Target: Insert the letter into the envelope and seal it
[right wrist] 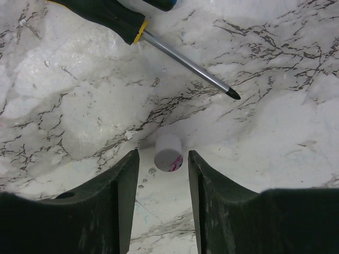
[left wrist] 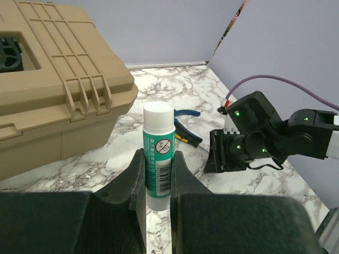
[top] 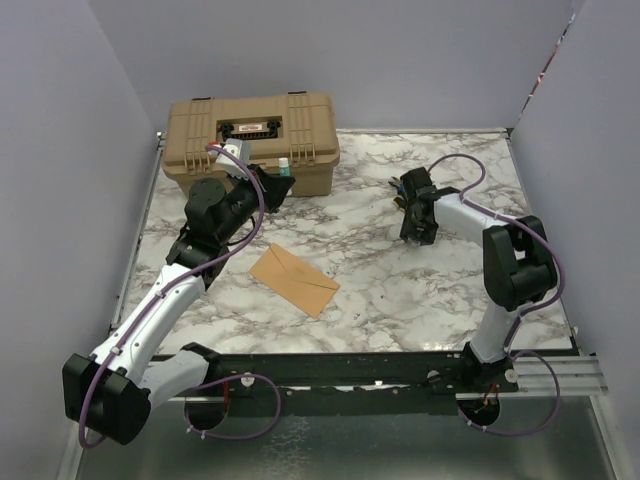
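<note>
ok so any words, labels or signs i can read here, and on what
No word reads clearly.
glue stick: a red crossed-circle sign and a barcode; the fine print is too small to read.
case: a red sticker by the handle, too blurred to read.
envelope: no writing shows.
screwdriver: no marking shows.

— How's the feed looking?
— Bright and even. The light comes from overhead, so the arms throw only soft shadows on the marble table (top: pixel 400 290), and I see no hard glare.
— And the wrist cameras?
— On the left, the glue stick (left wrist: pixel 159 159) label is crisp, but the left fingers (left wrist: pixel 132 201) blur up close. The right view is sharp on the marble, and the right fingers (right wrist: pixel 119 206) are dark and soft.
</note>
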